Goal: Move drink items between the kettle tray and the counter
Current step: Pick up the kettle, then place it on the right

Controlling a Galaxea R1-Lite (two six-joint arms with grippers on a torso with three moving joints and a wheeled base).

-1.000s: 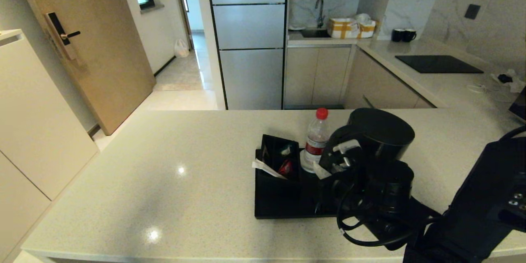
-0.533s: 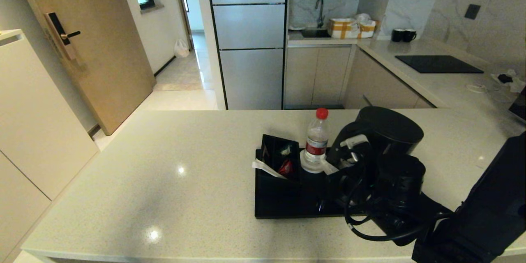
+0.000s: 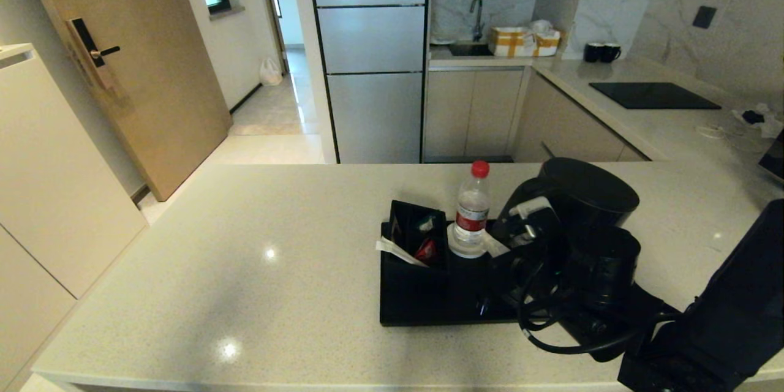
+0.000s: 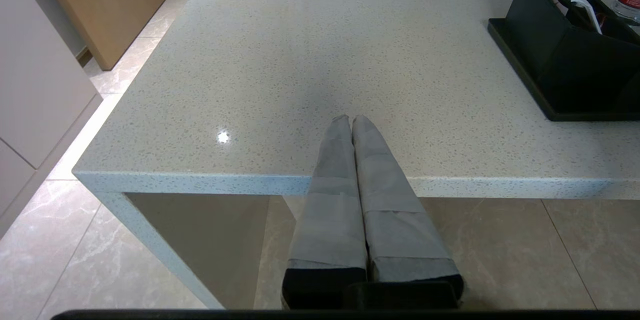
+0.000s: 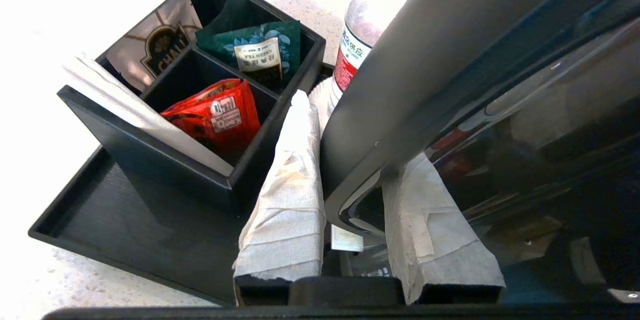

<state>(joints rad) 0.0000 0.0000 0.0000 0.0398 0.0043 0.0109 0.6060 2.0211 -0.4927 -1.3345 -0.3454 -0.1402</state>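
Note:
The dark grey kettle (image 3: pixel 589 196) hangs tilted over the right end of the black kettle tray (image 3: pixel 416 309). My right gripper (image 3: pixel 513 228) is shut on its loop handle (image 5: pixel 400 85), one taped finger (image 5: pixel 295 160) on each side of it. A clear water bottle with a red cap (image 3: pixel 473 208) stands on a white coaster at the tray's back, just left of the kettle; its label (image 5: pixel 345 60) shows behind the handle. The kettle base is hidden. My left gripper (image 4: pixel 351 119) is shut and empty, parked over the beige counter's (image 4: pixel 300 50) front edge.
A black box of sachets (image 3: pixel 416 233) fills the tray's left back part, close beside my right finger (image 5: pixel 300 125). Arm cables (image 3: pixel 551 337) loop over the tray's right front. A black cooktop (image 3: pixel 652 95) and two dark mugs (image 3: pixel 600 52) sit on the far side counter.
My right gripper has carried the kettle to the right, away from the bottle, and the gap between them has grown. The bottle, box and tray have not moved.

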